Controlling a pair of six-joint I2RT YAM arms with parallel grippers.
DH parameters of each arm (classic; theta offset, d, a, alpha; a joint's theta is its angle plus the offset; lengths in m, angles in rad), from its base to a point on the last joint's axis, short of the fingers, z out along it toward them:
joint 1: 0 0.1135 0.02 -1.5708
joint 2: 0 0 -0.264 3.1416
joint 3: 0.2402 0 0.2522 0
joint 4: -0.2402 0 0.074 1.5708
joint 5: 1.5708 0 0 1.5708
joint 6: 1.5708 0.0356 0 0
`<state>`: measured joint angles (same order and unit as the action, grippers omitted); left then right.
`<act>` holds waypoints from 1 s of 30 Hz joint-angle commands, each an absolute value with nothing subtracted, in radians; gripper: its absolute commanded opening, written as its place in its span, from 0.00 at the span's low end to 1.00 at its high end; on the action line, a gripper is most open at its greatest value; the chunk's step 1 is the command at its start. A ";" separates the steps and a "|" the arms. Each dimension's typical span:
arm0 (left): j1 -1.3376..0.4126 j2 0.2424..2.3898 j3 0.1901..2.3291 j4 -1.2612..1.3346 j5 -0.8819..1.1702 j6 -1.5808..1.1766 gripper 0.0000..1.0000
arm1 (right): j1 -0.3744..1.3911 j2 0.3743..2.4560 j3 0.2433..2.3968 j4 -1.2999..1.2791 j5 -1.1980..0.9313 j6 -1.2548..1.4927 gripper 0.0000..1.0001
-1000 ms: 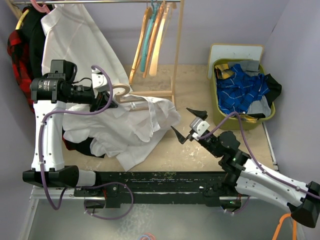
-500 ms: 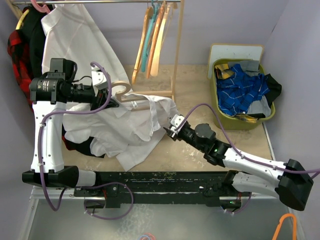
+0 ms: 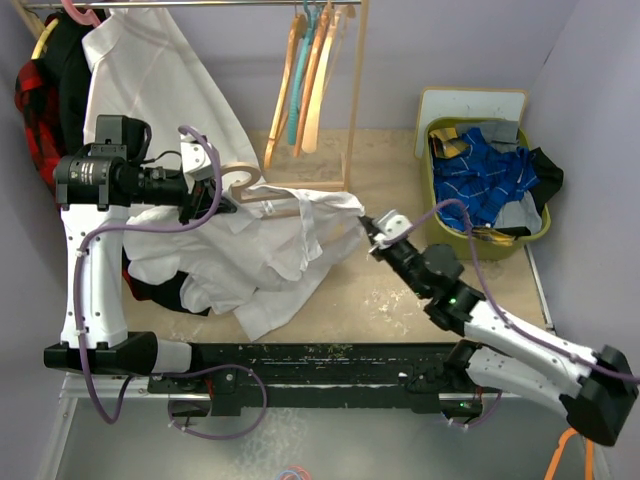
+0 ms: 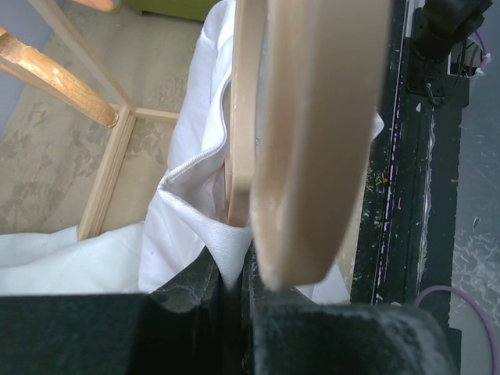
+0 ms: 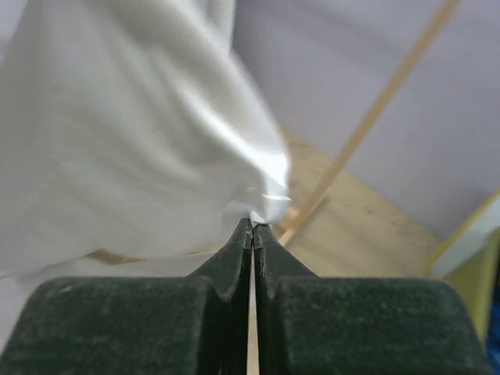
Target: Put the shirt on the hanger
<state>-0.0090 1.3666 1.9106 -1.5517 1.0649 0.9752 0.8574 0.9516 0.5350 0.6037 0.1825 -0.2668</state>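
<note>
The right gripper [image 3: 369,227], fingers spread wide a second ago, now pinches the edge of the shirt [image 3: 262,255] hanging from the left gripper, lifting it toward the wooden hanger [image 3: 244,181], which is already partly inside, so draping can go on.

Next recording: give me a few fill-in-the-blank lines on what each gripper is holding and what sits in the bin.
1. The right gripper is shut on an edge of the wrinkled white button-up ____.
2. The left gripper is clamped on the same garment, close to the thick hook of the pale tan wooden ____.
3. The olive-green bin on the right holds a ____ patterned cloth.

Missing words: shirt; hanger; blue.
</note>
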 commanded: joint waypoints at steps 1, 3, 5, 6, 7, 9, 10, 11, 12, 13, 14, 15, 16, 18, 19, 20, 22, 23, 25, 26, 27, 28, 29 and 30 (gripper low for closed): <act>-0.017 1.357 1.957 -1.549 1.128 1.010 0.00 | 0.785 0.770 0.630 0.478 0.145 -0.343 0.00; -0.023 1.361 1.959 -1.549 1.132 1.010 0.00 | 0.774 0.743 0.671 0.369 0.138 -0.385 0.00; -0.027 1.363 1.967 -1.549 1.135 1.007 0.00 | 0.770 0.732 0.703 0.293 0.141 -0.413 0.00; -0.029 1.364 1.970 -1.549 1.141 1.005 0.00 | 0.769 0.730 0.717 0.255 0.126 -0.425 0.00; -0.034 1.364 1.973 -1.549 1.151 1.001 0.00 | 0.769 0.729 0.728 0.230 0.119 -0.434 0.00; -0.044 1.364 1.980 -1.549 1.180 0.985 0.00 | 0.767 0.731 0.742 0.196 0.100 -0.443 0.00; -0.052 1.364 1.986 -1.549 1.195 0.977 0.00 | 0.768 0.735 0.751 0.176 0.090 -0.445 0.00; -0.058 1.364 1.991 -1.549 1.210 0.967 0.00 | 0.768 0.739 0.762 0.150 0.082 -0.454 0.00; -0.063 1.362 1.999 -1.549 1.226 0.956 0.00 | 0.767 0.743 0.774 0.117 0.083 -0.464 0.08; -0.064 1.363 2.009 -1.549 1.239 0.945 0.00 | 0.766 0.743 0.786 0.089 0.098 -0.474 0.13; -0.066 1.360 2.016 -1.549 1.248 0.936 0.00 | 0.764 0.741 0.800 0.061 0.115 -0.490 0.17; -0.067 1.358 2.022 -1.550 1.253 0.928 0.00 | 0.760 0.734 0.814 0.032 0.133 -0.506 0.21; -0.067 1.357 2.027 -1.549 1.254 0.921 0.00 | 0.759 0.714 0.829 0.016 0.157 -0.520 0.27; -0.069 1.352 2.028 -1.549 1.239 0.915 0.00 | 0.758 0.662 0.850 0.043 0.209 -0.531 0.42; -0.069 1.350 2.025 -1.549 1.230 0.914 0.00 | 0.758 0.628 0.860 0.064 0.212 -0.522 0.49; -0.070 1.349 2.022 -1.549 1.223 0.912 0.00 | 0.758 0.596 0.871 0.077 0.176 -0.502 0.52; -0.071 1.348 2.021 -1.549 1.212 0.910 0.00 | 0.759 0.537 0.887 0.075 0.010 -0.457 0.65; -0.071 1.348 2.022 -1.549 1.211 0.908 0.00 | 0.759 0.524 0.891 0.056 -0.096 -0.438 0.68; -0.072 1.349 2.027 -1.549 1.210 0.902 0.00 | 0.758 0.553 0.918 -0.002 -0.225 -0.449 0.73; -0.073 1.351 2.030 -1.548 1.209 0.898 0.00 | 0.758 0.588 0.937 -0.051 -0.243 -0.463 0.80; -0.074 1.351 2.031 -1.548 1.209 0.893 0.00 | 0.758 0.623 0.951 -0.089 -0.244 -0.482 0.89; -0.075 1.351 2.033 -1.548 1.208 0.890 0.00 | 0.759 0.651 0.956 -0.107 -0.236 -0.501 0.93; -0.076 1.350 2.033 -1.548 1.204 0.886 0.00 | 0.759 0.672 0.956 -0.111 -0.231 -0.516 0.99; -0.078 1.350 2.035 -1.548 1.201 0.883 0.00 | 0.760 0.686 0.955 -0.106 -0.231 -0.528 1.00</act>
<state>-0.0681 1.3678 1.9907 -1.5616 1.1629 0.9035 0.7589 0.5716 0.9558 -0.0074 -0.1402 -0.4770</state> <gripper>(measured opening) 0.089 0.958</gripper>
